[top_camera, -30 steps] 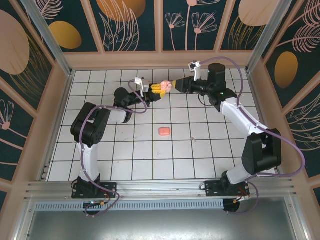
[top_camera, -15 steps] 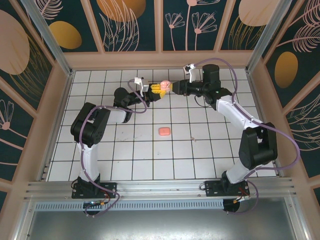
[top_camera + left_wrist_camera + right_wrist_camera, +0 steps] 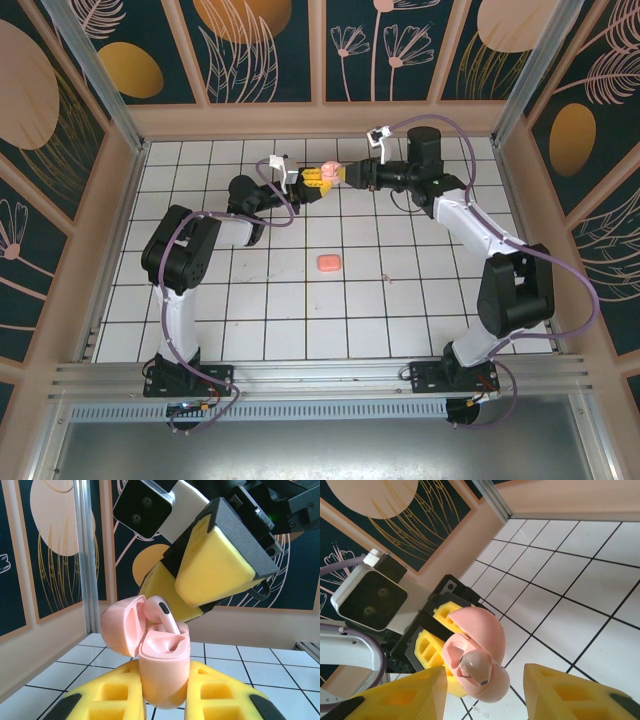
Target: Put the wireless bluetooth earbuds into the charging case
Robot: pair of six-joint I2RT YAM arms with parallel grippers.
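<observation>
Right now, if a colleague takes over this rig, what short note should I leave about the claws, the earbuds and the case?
Left claw: shut on the charging case, lid open.
Right claw: open, its fingers either side of the earbud, not touching it.
Done: one earbud stands in the case, apparently not fully seated.
To do: push it home, fill the other slot, which looks empty, close the lid.
A coral pod lies on the tiles.
</observation>
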